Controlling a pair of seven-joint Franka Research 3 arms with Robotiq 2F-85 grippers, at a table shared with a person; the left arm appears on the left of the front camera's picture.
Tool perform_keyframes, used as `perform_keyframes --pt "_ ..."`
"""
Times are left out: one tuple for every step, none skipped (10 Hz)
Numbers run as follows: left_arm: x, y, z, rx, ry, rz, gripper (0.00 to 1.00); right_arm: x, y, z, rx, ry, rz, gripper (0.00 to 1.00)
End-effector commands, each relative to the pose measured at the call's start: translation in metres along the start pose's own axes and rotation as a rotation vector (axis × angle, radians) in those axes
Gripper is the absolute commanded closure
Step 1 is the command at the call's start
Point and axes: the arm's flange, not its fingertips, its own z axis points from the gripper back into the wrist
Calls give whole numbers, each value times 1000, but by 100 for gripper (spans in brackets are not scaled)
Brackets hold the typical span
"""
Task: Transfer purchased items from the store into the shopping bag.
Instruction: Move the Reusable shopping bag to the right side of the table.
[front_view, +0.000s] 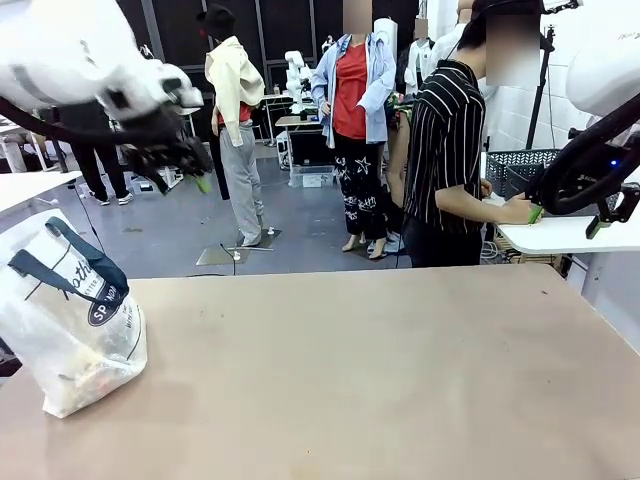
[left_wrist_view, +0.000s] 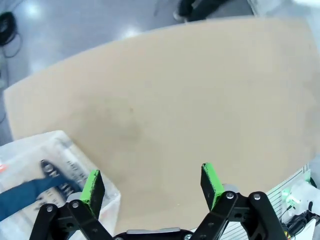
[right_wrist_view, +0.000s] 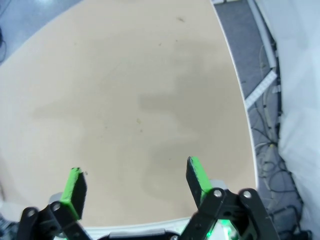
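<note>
Front view gives us the shopping bag (front_view: 72, 325) sitting on the near left part of the worktop (front_view: 380, 370), well below our left hand (front_view: 185, 165), which hangs raised in the air above and a little to the bag's far side. We see a translucent white plastic bag, crumpled and slumped, with soft creased walls and navy blue strap handles looped over its top. A dark round logo on its side carries pale lettering that starts "SP"; above it runs larger dark script in which we can make out "oth", the rest lost in the folds. Dim colourful shapes show through the plastic low in the bag, too blurred for us to name.

From the left wrist view, our left hand (left_wrist_view: 152, 182) is released, its black fingers with green pads (left_wrist_view: 212, 182) spread wide with nothing between them; the bag (left_wrist_view: 45, 165) lies just beyond the left finger, its blue handle and dark print showing. The worktop is matte, pale beige and smooth, with rounded edges.

Our right hand (right_wrist_view: 135, 182) is likewise released, fingers wide apart over bare worktop near its edge, well away from the bag.
</note>
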Motion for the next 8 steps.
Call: perform_keyframes --pt "39 -6 -36 -10 99 -51 0 0 -1 -1 2 1 12 0" --pt "47 -8 -56 -30 131 -52 0 0 -1 -1 2 1 12 0" --pt "53 -5 -72 -54 168 -52 0 0 -1 -1 2 1 12 0" --pt "51 -5 -80 -66 184 -41 0 0 -1 -1 2 1 12 0" --pt "48 -4 -81 -53 174 -48 0 0 -1 -1 2 1 12 0" --pt "47 -1 -81 -38 169 -19 0 0 -1 -1 2 1 12 0" --pt "43 -7 -97 -57 175 -29 0 0 -1 -1 2 1 12 0" --pt "43 -7 -97 -57 175 -29 0 0 -1 -1 2 1 12 0"
